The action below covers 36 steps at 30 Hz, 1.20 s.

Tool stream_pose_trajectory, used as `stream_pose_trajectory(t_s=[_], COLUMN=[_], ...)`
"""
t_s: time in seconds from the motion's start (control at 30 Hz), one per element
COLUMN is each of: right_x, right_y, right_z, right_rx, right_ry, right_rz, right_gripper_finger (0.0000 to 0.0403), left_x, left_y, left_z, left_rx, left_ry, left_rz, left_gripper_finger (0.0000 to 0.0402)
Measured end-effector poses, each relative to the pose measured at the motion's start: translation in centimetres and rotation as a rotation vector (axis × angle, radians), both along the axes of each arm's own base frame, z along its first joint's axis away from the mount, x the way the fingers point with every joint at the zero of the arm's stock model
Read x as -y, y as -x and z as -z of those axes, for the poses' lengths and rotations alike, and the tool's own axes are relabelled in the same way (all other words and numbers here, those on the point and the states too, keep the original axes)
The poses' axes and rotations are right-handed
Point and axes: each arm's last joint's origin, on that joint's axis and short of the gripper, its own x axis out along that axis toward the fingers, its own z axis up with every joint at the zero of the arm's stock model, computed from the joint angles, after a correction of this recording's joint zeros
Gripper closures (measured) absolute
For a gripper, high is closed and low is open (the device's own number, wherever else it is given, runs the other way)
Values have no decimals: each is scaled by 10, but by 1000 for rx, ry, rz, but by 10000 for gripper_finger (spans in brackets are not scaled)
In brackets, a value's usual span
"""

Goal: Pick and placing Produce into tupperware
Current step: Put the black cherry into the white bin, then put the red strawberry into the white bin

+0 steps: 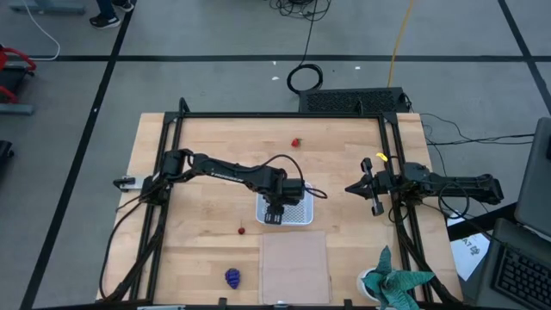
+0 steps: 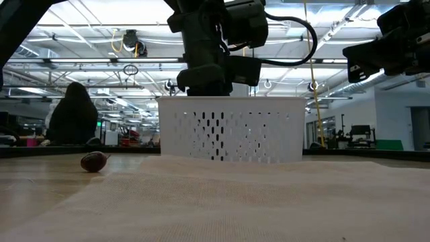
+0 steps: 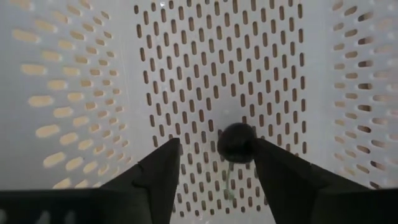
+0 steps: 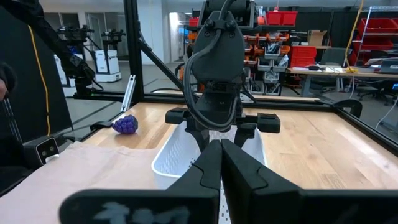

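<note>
The white tupperware [image 1: 297, 211] stands mid-table on its base. My left gripper [image 3: 214, 146] hangs open over it, fingers pointing down inside its walls. The dark round berry [image 3: 236, 142] lies on the perforated floor between the open fingers, close to one of them. The strawberry [image 1: 296, 142] lies toward the far edge. The cherry [image 1: 241, 230] rests left of the tub and shows in the low view as the cherry [image 2: 94, 161]. The grape bunch [image 1: 232, 277] sits near the front edge. My right gripper [image 4: 221, 144] waits shut at the table's right, above the surface.
A flat pale tan panel [image 1: 294, 267] lies just in front of the tub. A teal-and-white cloth-like object [image 1: 392, 284] sits at the front right corner. A black frame [image 1: 275, 114] borders the table. A person [image 2: 72, 114] sits in the room beyond.
</note>
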Motion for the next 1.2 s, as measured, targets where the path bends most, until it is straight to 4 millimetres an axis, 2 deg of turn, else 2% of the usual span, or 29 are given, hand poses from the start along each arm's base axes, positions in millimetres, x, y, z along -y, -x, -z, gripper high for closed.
stream_pose_trajectory(t_s=[0.17, 0.47, 0.57, 0.77, 1.03, 1.1, 1.2], right_x=[0, 0, 0, 0, 0, 0, 0], right_y=[0, 0, 0, 0, 0, 0, 0], right_z=[0, 0, 1, 1, 1, 1, 1], right_rx=[0, 0, -8, -17, -17, -17, -17], right_ry=[0, 0, -1, -16, -16, -16, -16], right_rz=[0, 0, 0, -1, -1, -1, -1], right_gripper_finger=[403, 403, 403, 403, 403, 403, 403], left_x=[0, 0, 0, 0, 0, -1, -3], left_y=[0, -5, -6, -5, -3, 3, 13], left_z=[-3, -37, -42, -41, -42, -52, -80], left_rx=[-6, -3, 12, 0, -12, -26, 38], left_ry=[-1, -20, -21, -23, -66, -90, -131], left_rz=[4, 18, 17, 25, 68, 62, 24], left_gripper_finger=[205, 246, 284, 391, 399, 397, 395])
